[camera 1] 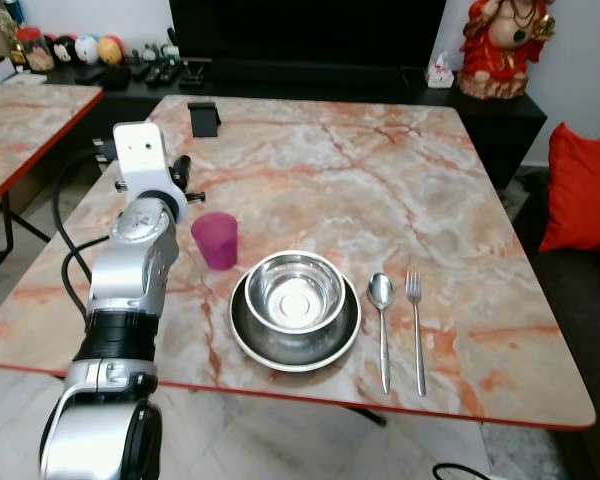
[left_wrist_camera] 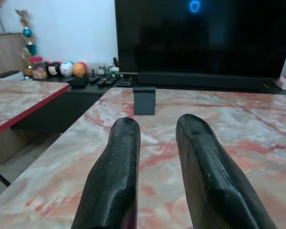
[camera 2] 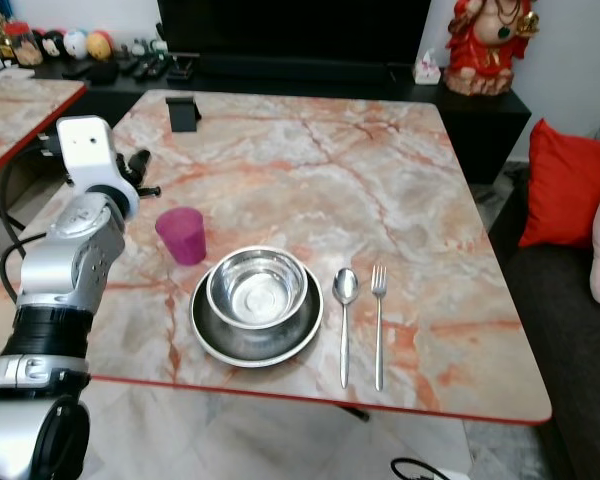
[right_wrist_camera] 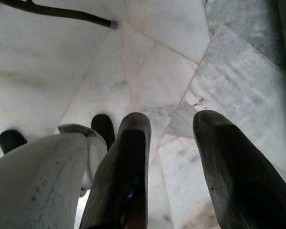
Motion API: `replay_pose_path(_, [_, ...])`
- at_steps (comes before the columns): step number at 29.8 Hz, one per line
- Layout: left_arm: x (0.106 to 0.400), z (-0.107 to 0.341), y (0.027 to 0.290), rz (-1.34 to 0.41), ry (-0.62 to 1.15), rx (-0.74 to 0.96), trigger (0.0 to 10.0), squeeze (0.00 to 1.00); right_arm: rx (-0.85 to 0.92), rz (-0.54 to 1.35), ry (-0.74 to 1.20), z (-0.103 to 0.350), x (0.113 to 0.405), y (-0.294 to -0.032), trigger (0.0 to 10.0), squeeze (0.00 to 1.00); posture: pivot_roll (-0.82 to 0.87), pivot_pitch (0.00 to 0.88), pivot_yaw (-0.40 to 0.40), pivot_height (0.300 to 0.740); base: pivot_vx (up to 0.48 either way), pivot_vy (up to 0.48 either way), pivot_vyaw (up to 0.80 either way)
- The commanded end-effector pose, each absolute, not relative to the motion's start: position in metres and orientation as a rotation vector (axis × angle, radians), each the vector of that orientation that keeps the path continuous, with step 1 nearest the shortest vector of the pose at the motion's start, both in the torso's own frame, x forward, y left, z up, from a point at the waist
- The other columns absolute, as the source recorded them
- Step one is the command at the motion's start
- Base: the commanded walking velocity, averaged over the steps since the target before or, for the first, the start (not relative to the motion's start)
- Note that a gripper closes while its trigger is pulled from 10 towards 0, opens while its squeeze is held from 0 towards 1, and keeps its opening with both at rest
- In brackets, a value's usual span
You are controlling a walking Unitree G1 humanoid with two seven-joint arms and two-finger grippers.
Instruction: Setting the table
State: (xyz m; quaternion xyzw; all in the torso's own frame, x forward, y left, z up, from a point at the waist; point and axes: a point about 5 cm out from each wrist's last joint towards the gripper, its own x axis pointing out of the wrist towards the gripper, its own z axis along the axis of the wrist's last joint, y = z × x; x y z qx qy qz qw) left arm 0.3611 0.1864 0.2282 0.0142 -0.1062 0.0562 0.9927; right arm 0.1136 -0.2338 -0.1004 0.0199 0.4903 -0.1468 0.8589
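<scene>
Just beside the pink cup hovers the left hand (2 fingers apart, empty).

marble table, plate, cup, spoon, fork

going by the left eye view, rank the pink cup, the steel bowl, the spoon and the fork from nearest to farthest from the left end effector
1. Pink cup, just right of the left end effector.
2. Steel bowl, on the plate.
3. Spoon, right of the plate.
4. Fork, outermost right.
</scene>
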Motion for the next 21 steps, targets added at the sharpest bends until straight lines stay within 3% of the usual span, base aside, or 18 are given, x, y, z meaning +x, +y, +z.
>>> replay_pose_path(1, [0.356, 0.232, 0.182, 0.064, -0.286, 0.069, 10.0, 0.0, 0.062, -0.333, 1.011, -0.099, 0.114, -0.237, 10.0, 0.0, 0.0, 0.0, -0.007, 0.74, 0.0, 0.0, 0.0])
replay_pose_path(6, [0.339, 0.218, 0.165, -0.084, -0.358, 0.155, 10.0, 0.0, 0.058, -0.354, 0.976, -0.096, 0.119, -0.243, 10.0, 0.0, -0.01, 0.0, 0.003, 0.74, 0.0, 0.0, 0.0])
replay_pose_path(21, [0.338, 0.215, 0.162, -0.091, -0.397, 0.136, 10.0, 0.0, 0.079, -0.375, 0.947, -0.096, 0.121, -0.238, 10.0, 0.0, -0.02, 0.0, 0.044, 0.74, 0.0, 0.0, 0.0])
